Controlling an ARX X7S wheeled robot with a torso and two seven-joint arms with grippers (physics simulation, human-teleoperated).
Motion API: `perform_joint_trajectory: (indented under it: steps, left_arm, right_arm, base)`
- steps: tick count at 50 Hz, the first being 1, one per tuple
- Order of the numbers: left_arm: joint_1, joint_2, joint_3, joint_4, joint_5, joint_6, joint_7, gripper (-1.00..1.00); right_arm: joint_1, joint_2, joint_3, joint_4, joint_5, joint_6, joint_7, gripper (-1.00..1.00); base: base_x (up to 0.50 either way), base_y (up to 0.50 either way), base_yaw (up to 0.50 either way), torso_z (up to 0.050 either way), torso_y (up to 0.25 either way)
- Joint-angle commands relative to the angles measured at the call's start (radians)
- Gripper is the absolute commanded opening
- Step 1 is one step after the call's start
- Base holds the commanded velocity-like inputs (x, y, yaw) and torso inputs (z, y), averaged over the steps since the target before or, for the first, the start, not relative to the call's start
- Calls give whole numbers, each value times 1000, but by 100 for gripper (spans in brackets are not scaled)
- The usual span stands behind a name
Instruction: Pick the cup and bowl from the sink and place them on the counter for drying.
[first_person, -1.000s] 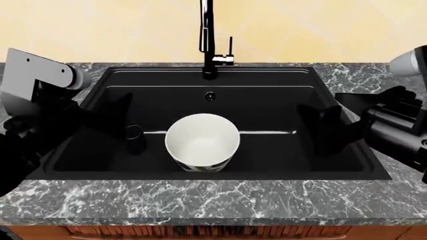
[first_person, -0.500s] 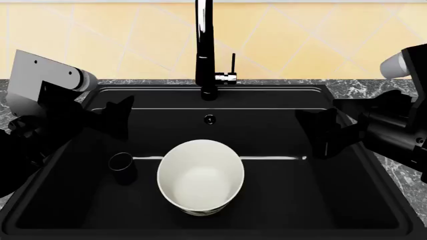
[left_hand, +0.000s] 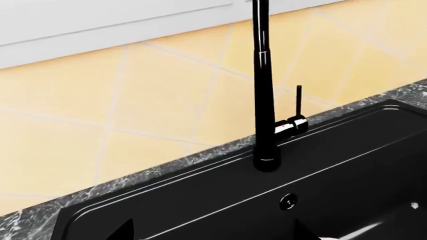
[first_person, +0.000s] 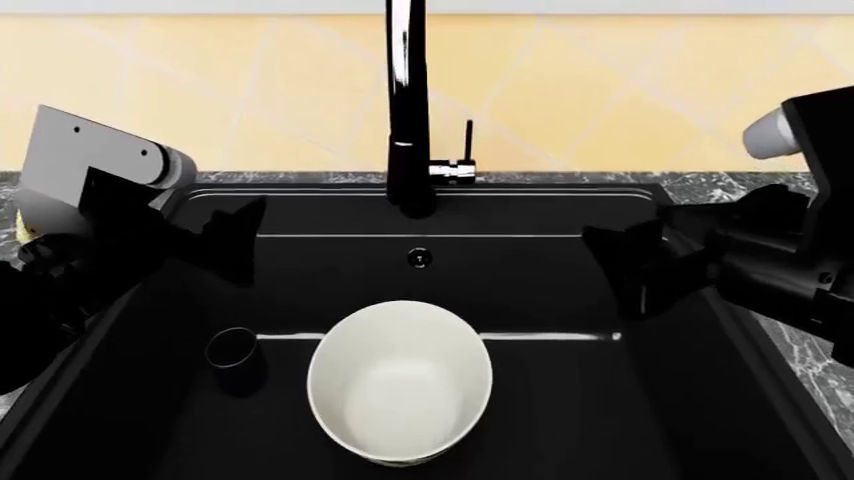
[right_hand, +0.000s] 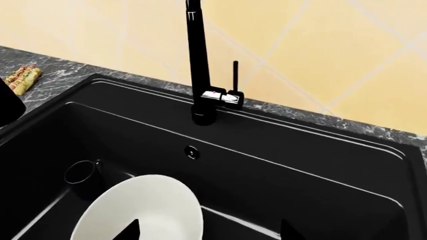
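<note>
Nearest the camera, a large plain white round bowl (first_person: 399, 396) is seen upright on the floor of the matte black rectangular sink (first_person: 561, 280), with a small glossy black cylindrical cup (first_person: 234, 348) just beside it on the left. Above the basin's two sides, the left gripper (first_person: 234, 238) and the right gripper (first_person: 638, 268) are held spread wide, grasping nothing. Beyond them, a tall glossy black faucet (first_person: 407, 110) is mounted before yellow tiles, the dark veined marble counter (right_hand: 53, 75) running alongside.
</note>
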Motion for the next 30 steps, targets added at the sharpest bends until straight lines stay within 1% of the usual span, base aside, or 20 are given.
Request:
perform_joint_trajectory:
  steps: [1,2,7,8,9,11,14,16,18,23,30]
  left_arm:
    - [-1,-2,14,-9,5,5,2,100]
    - [-8,6,20,-9,6,0,-6,100]
    - [15,-47,-9,-16,-3,20,42,100]
    - [16,-47,-9,-16,-3,21,42,100]
    - [-7,-4,31,-25,18,15,13,100]
    - [-6,-21,21,-27,10,15,25,100]
    - [-7,-19,23,-25,9,14,23,100]
    - [-11,2,42,-29,20,15,9,100]
    - [-12,23,61,-33,33,20,-5,100]
    - [-3,-9,43,-34,22,25,20,100]
    - [8,6,52,-35,28,35,9,100]
  right_arm:
    - [-10,-1,-4,1,-7,-10,-6,100]
    - [-7,-3,-9,5,-8,-8,-5,100]
    - [-15,-11,-7,22,3,-32,14,100]
    - [-15,-10,-7,22,3,-32,14,100]
    - [-12,-12,-13,26,3,-27,14,100]
    - [-1,-17,-18,36,-2,-25,12,100]
    - [-1,-22,-27,40,-9,-19,7,100]
    - [-9,-21,-12,15,-32,-22,-41,100]
    - [-26,-19,-2,10,-13,-38,-36,100]
    - [-52,-13,-6,7,-19,-43,-34,100]
    - [-67,-21,-9,10,-30,-55,-38,100]
  base:
    - [168,0,0,0,0]
    - [168,0,0,0,0]
    - [51,0,0,0,2]
    - [0,0,0,0,0]
    - [0,0,0,0,0]
    - [0,0,0,0,0]
    - [0,0,0,0,0]
    - [0,0,0,0,0]
    - [0,0,0,0,0]
    - [152,0,0,0,0]
    - [187,0,0,0,0]
